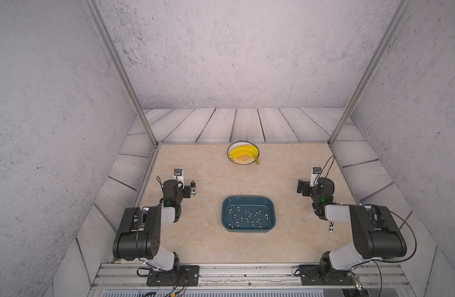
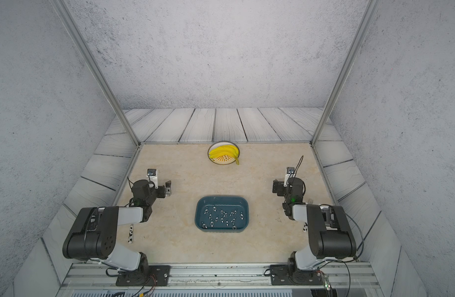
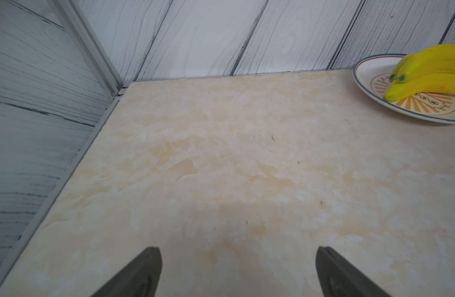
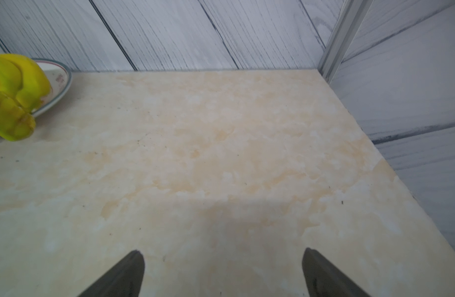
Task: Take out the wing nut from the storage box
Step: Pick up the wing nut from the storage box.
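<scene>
The storage box (image 1: 248, 198) (image 2: 221, 197), a shallow dark teal tray, sits in the near middle of the table in both top views. Several small shiny wing nuts (image 1: 250, 214) (image 2: 222, 212) lie scattered on its floor. My left gripper (image 1: 193, 189) (image 2: 168, 189) (image 3: 238, 250) hovers left of the box and a little behind it, open and holding nothing. To the right of the box, also a little behind it, my right gripper (image 1: 300, 187) (image 2: 275, 187) (image 4: 223, 253) is open and holds nothing. Neither wrist view shows the box; both look over bare tabletop toward the back wall.
A round plate (image 1: 229, 155) (image 3: 362, 84) (image 4: 64, 77) with yellow bananas (image 1: 244, 151) (image 3: 426, 74) (image 4: 13, 95) stands at the back middle, against the plank wall. Small black-and-white spotted strips (image 1: 331, 227) (image 2: 130, 232) lie by the arms. Metal posts and walls close in the table's sides.
</scene>
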Available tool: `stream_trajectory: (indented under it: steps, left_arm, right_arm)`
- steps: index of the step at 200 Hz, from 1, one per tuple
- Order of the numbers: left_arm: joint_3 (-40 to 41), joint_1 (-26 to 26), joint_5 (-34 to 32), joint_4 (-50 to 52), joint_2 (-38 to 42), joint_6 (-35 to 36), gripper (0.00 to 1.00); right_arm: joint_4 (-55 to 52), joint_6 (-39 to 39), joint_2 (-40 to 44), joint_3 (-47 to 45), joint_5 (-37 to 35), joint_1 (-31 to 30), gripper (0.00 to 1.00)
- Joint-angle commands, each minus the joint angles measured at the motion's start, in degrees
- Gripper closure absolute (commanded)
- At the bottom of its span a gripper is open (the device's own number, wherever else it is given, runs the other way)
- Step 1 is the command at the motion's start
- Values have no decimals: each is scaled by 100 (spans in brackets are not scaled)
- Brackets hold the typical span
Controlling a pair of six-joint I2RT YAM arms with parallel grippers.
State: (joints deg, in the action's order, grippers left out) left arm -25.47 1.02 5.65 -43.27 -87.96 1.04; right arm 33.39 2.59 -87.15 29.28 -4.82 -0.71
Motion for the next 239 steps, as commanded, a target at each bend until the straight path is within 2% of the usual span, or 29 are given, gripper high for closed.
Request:
stream_trajectory:
  steps: [1, 13, 27, 40, 57, 63, 66, 71, 79, 83, 88, 100, 105, 118, 130, 143, 157, 192, 208, 215, 227, 237, 239]
  left_arm:
    - [-561, 46, 33, 1060, 438, -75, 1]
    - [-1334, 39, -107, 2824, 798, -338, 0]
    - [-2185, 22, -416, 4467, 1019, -824, 0]
    - [-2792, -3, -390, 5465, 1158, -1191, 1]
    - [-3315, 4, -18, 6224, 1319, -1961, 0]
    - [-3371, 12, 83, 6335, 1358, -2309, 0]
    - [-3419, 21, 117, 6455, 1367, -2468, 0]
    - [-3464, 51, 99, 6664, 1363, -2814, 0]
    - [-3414, 121, 171, 6738, 1319, -3289, 0]
    - [-3338, 177, 409, 6615, 1271, -3463, 1]
    - [-3238, 282, 928, 6379, 1181, -3562, 1]
    - [-3074, 486, 2499, 5772, 770, -3703, 1]
    - [-3119, 527, 2954, 5779, 567, -3752, 0]
    - [-3136, 505, 3420, 5686, 195, -3962, 0]
    - [-2946, 497, 3517, 5372, 214, -4193, 0]
    - [-2964, 479, 3375, 5546, 361, -4142, 1]
    - [-3150, 474, 3247, 6025, 490, -4060, 0]
    - [-3292, 332, 3296, 6262, 963, -3769, 2]
    - [-3427, 130, 3163, 6527, 1050, -3521, 22]
    - [-3492, 11, 3074, 6650, 1077, -3420, 36]
    - [-3553, -239, 2967, 6825, 1096, -3321, 75]
    - [-3593, -479, 2769, 7024, 1138, -3209, 100]
    - [-3602, -534, 2718, 7071, 1147, -3189, 100]
  right_arm:
    - [-2584, 37, 248, 1398, -963, -155, 0]
    - [-3696, 384, 93, 2242, -1573, -226, 0]
    - [-4660, 836, -8, 3085, -1435, -237, 0]
    - [-5606, 1453, -159, 3880, -1149, -219, 0]
    - [-6283, 2692, -496, 4422, -1237, -188, 0]
    - [-6544, 2819, -665, 4648, -934, -137, 0]
    - [-6599, 2769, -740, 4754, -518, -90, 1]
    - [-6706, 2634, -873, 4914, 55, -33, 12]
    - [-6949, 2439, -1051, 5197, 715, -21, 40]
    - [-7032, 2437, -1126, 5302, 882, -33, 51]
    - [-7168, 2510, -1194, 5412, 953, -66, 58]
    - [-7552, 2651, -1277, 5615, 803, -166, 68]
    - [-7724, 2581, -1292, 5705, 786, -241, 70]
    - [-8209, 2360, -1291, 5914, 401, -550, 74]
    - [-8510, 2061, -1187, 5951, -70, -949, 77]
    - [-8749, 1980, -1031, 5886, -479, -1362, 78]
    - [-8820, 1921, -756, 5698, -363, -1674, 78]
    - [-9008, 1808, -118, 5362, 498, -2517, 74]
    - [-9195, 1879, -35, 5281, 639, -2951, 73]
    - [-9225, 1921, -16, 5241, 734, -3124, 73]
    - [-9219, 1977, -16, 5187, 810, -3428, 73]
    - [-9224, 1963, -80, 5193, 858, -3702, 73]
    - [-9222, 1944, -88, 5200, 881, -3748, 73]
